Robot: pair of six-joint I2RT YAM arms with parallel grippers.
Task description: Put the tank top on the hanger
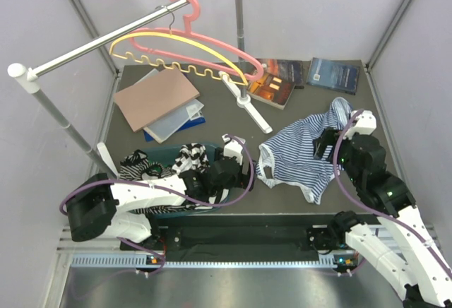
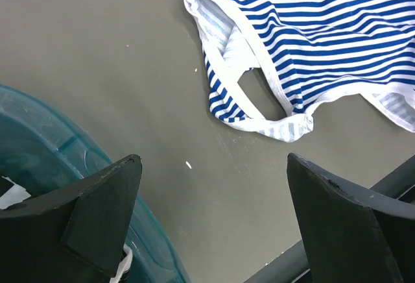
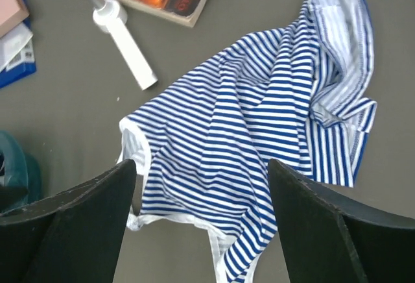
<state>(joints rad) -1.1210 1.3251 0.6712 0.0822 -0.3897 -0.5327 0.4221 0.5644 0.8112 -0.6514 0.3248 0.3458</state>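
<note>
The blue-and-white striped tank top (image 1: pixel 304 154) lies crumpled on the grey table at the right. It also shows in the left wrist view (image 2: pixel 324 30) and the right wrist view (image 3: pixel 259 121). The pink hanger (image 1: pixel 191 39) hangs by its hook on the metal rail at the back. My left gripper (image 1: pixel 235 151) is open and empty (image 2: pixel 213 159), over bare table just left of the top's strap end. My right gripper (image 1: pixel 326 143) is open and empty (image 3: pixel 201 163), hovering above the top's body without touching it.
A yellow hanger (image 1: pixel 176 66) with a wavy bar hangs beside the pink one. The rail's stand foot (image 1: pixel 253 108) is on the table. A teal tub (image 2: pixel 39 140) holds black-and-white striped garments (image 1: pixel 191 158). Books (image 1: pixel 279 85) and a brown folder (image 1: pixel 155 96) lie at the back.
</note>
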